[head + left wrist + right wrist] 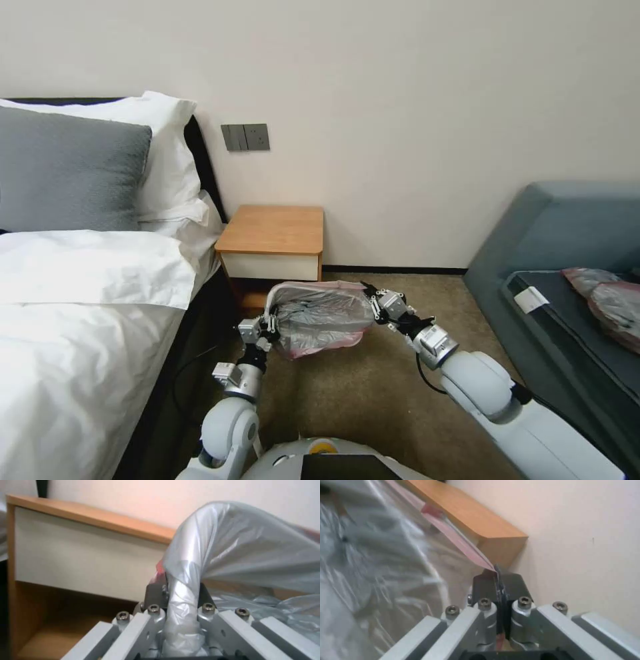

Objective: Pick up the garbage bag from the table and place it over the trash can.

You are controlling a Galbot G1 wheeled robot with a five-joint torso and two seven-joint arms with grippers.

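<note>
The garbage bag (pixel 323 319), silvery-grey with a pink rim, hangs stretched between both grippers above the carpet, just in front of the table (pixel 273 230). My left gripper (pixel 269 327) is shut on a twisted bunch of the bag (pixel 186 585). That gripper (pixel 181 591) faces the table's white drawer front (pixel 83 555). My right gripper (pixel 371 298) pinches the bag's pink rim (pixel 460 542) at its other end, and its jaws (pixel 497 580) are closed flat on the film. The table's wooden top (pixel 466 512) lies just beyond. The trash can is hidden.
A bed with white sheets (pixel 80 300) and pillows fills the left side, close to my left arm. A grey-blue sofa (pixel 553 240) stands at the right, with other silvery bags (pixel 610 300) on it. Brown carpet (pixel 360 400) lies open between them.
</note>
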